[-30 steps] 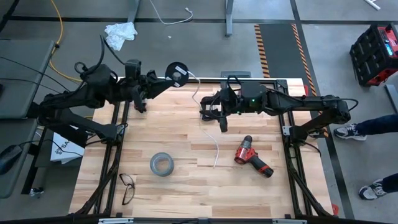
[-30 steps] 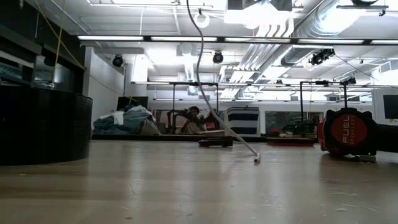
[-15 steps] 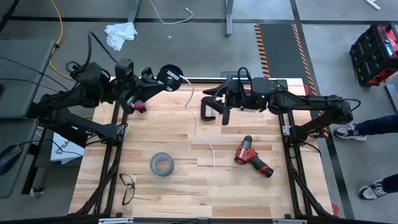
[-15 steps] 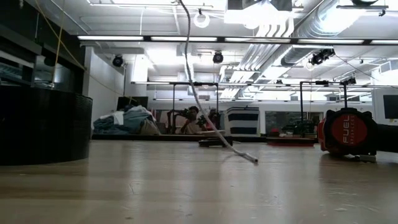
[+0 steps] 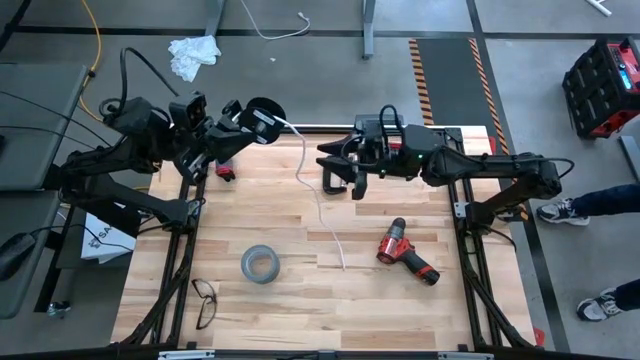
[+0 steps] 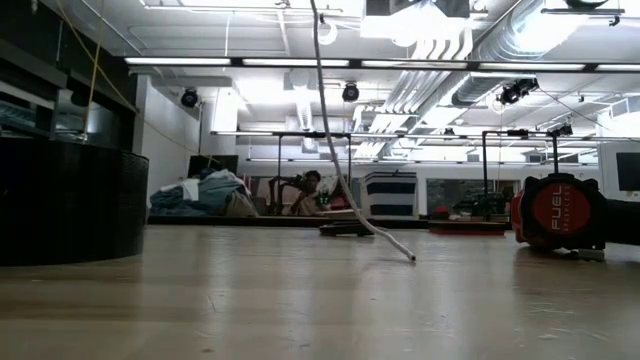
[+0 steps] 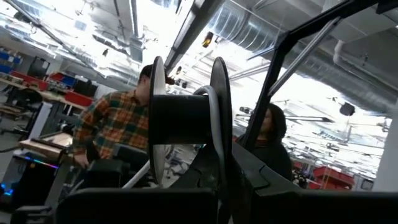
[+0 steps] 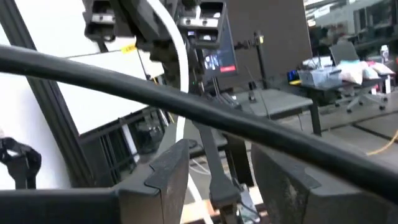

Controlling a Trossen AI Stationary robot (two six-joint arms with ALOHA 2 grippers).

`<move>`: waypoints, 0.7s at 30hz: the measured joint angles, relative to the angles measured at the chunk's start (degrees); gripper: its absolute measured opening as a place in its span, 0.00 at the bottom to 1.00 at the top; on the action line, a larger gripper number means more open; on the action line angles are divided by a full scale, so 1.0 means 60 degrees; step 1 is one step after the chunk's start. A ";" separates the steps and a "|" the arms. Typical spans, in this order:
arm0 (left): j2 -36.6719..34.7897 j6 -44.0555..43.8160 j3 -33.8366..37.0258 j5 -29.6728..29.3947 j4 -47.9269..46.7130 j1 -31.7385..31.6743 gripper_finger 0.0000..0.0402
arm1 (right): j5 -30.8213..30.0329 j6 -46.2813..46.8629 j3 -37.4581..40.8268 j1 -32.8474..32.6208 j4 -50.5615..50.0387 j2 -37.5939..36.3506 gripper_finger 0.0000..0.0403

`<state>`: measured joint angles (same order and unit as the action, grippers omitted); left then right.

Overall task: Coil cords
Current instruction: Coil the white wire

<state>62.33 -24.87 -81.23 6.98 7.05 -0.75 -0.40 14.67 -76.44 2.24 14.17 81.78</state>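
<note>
The small black spool (image 5: 264, 117) is up over the table's far edge, with my left gripper (image 5: 243, 127) shut on it. In the left wrist view the spool's two flanges and dark core (image 7: 180, 118) stand right above my fingers. The thin white cord (image 5: 312, 195) leaves the spool, hangs down and trails toward the near side. Its free end (image 6: 412, 258) lies on the wood. My right gripper (image 5: 342, 185) is raised at mid-table, open, just right of the hanging cord (image 8: 179, 93). The cord passes in front of its fingers and touches neither. My left gripper is shut on the spool at the lower rim of one flange (image 7: 219, 163); my own dark fingers hide the exact place. The fingers slant upward from the table's left. The spool is lifted clear, and its cord hangs slack below.
A red drill (image 5: 404, 252) lies on the right of the table and a grey tape roll (image 5: 258, 263) on the near left. Eyeglasses (image 5: 204, 301) rest at the near left corner. A person's shoes (image 5: 566, 210) show beyond the table's right side.
My left gripper has drawn the spool toward the table's left edge while tipping up and rolling. My right gripper has tipped up and rolled, still open. The hanging cord has swung with the spool. Its free end stays on the wood.
</note>
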 joint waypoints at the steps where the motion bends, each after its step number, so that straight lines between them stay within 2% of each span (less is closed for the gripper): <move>1: 0.0004 -0.0024 0.0000 0.0002 0.0031 0.0000 0.00 | 0.0000 0.0047 0.0000 0.0000 0.0123 0.0027 0.42; 8: 0.0048 -0.0064 -0.0004 0.0000 0.0109 0.0000 0.00 | 0.0030 0.0303 0.0004 -0.0002 0.0911 0.0252 0.42; 14: 0.0200 -0.0004 -0.0004 -0.0030 0.0189 -0.0019 0.00 | 0.0517 0.0834 0.0002 -0.0003 0.1843 0.0607 0.42; 21: 0.0328 0.0004 -0.0004 -0.0066 0.0165 -0.0142 0.00 | 0.0534 0.1000 0.0003 0.0004 0.1792 0.0612 0.42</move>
<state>64.29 -24.85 -81.25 6.59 8.03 -1.61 2.80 20.67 -76.43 2.26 24.92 85.45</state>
